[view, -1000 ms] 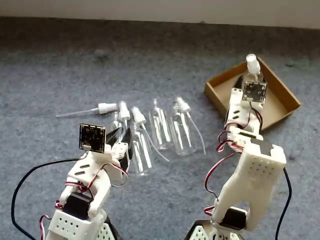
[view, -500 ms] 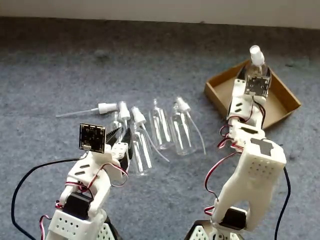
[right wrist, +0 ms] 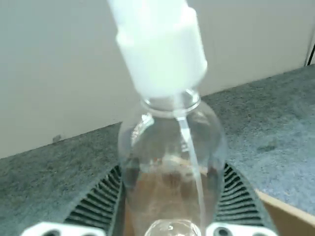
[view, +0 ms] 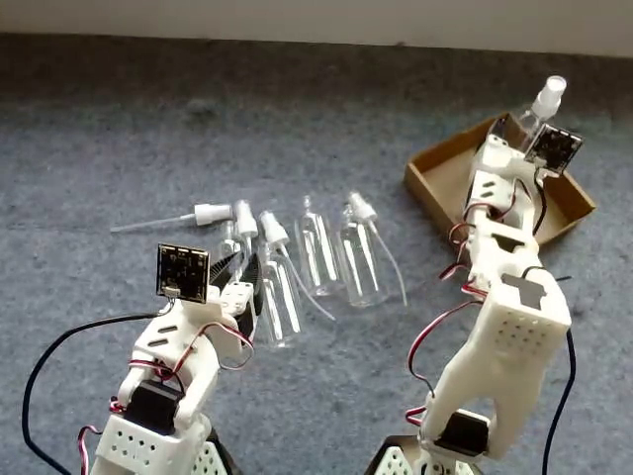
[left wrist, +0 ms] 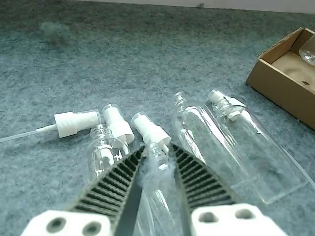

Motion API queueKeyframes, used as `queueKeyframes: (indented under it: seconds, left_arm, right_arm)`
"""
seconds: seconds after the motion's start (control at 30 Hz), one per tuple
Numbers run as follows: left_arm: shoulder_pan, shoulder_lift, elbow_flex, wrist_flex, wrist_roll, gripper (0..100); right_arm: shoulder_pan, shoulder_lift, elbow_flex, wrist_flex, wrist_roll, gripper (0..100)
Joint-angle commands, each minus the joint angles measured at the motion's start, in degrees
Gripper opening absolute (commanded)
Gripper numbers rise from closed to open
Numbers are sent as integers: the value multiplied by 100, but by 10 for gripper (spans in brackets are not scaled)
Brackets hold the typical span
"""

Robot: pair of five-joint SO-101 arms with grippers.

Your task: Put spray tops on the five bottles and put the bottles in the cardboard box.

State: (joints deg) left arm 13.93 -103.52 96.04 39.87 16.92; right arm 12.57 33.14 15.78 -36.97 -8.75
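My right gripper is shut on a clear bottle with a white spray top. It holds the bottle tilted above the far side of the cardboard box. My left gripper hovers above the carpet. Its jaws are nearly closed above a lying bottle with a spray top at its neck. Three more bottles lie beside it: one, an uncapped one and one with a top resting at its neck.
A loose spray top with a long thin tube lies on the grey carpet, left of the bottles. The box stands at the far right, close to the wall.
The right arm has swung the capped bottle to the right and farther back over the box, tilting it. The left arm and the lying bottles have kept still.
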Motion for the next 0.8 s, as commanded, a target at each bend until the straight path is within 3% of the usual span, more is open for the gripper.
queueKeyframes:
  seconds: [0.0,0.3,0.77]
  left_arm:
    - [-31,-57,110,26,18,39]
    - [505,-57,110,273,9,39]
    - [514,-57,110,273,9,40]
  right_arm:
    - [40,-136,-391,22,281,152]
    - [31,-75,-435,57,352,152]
    - [-48,901,-1710,505,413,152]
